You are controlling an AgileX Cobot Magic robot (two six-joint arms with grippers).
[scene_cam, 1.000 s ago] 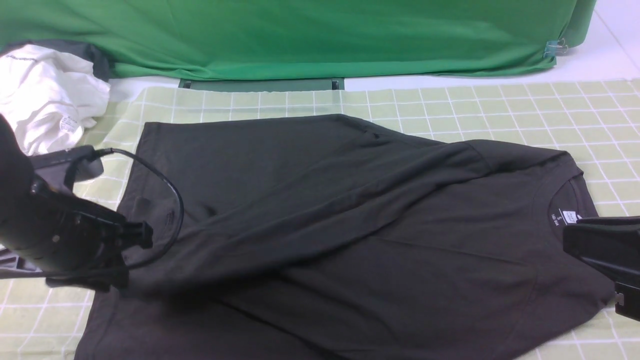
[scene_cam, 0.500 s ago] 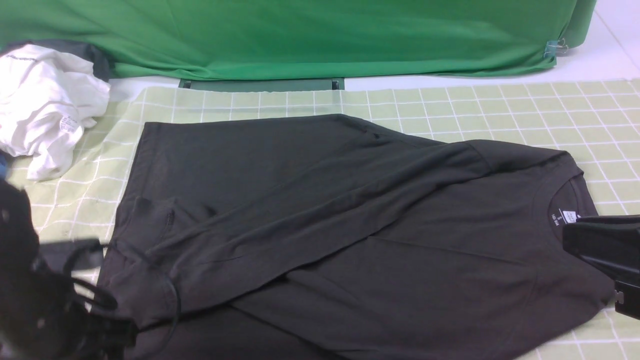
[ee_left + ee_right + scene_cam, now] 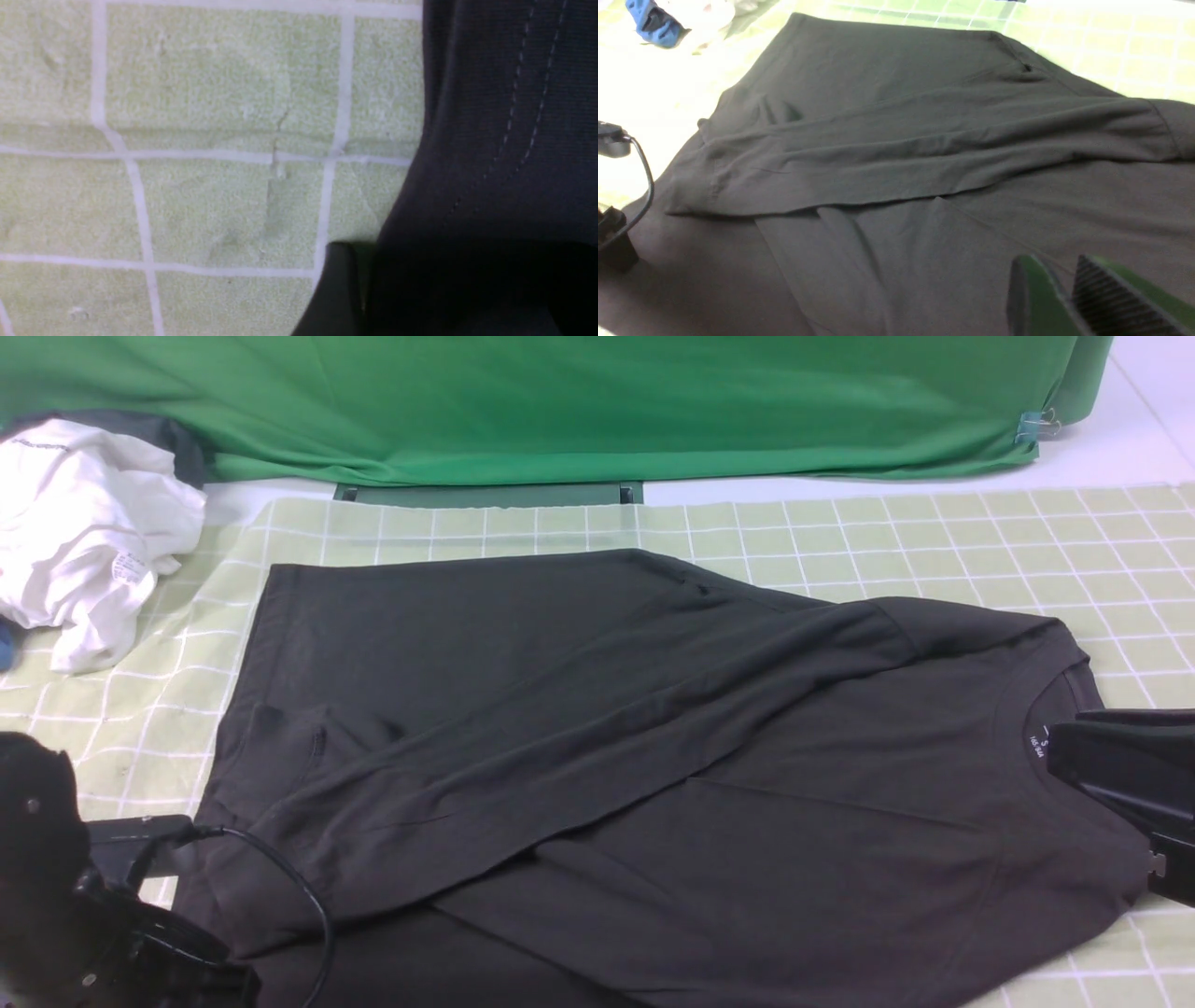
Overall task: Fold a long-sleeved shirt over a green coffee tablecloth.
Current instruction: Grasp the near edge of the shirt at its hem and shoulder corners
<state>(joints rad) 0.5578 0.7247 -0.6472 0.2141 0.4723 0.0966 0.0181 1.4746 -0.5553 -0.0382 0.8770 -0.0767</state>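
Long-sleeved shirt (image 3: 653, 756) on tablecloth (image 3: 934, 532) | left tool (image 3: 201, 971) opening unclear | right tool (image 3: 1052, 270) barely parted, empty

Front view looks down and forward over the long-sleeved shirt (image 3: 653, 756); right wrist view shares it, nearer, oblique. Left wrist view hangs close above the tablecloth (image 3: 210, 186).

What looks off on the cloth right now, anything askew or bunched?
The long-sleeved shirt is not flat: one sleeve lies diagonally across the body, its end rumpled near the hem on the left. A crumpled white garment overlaps the far-left edge of the green coffee tablecloth. No damage visible.
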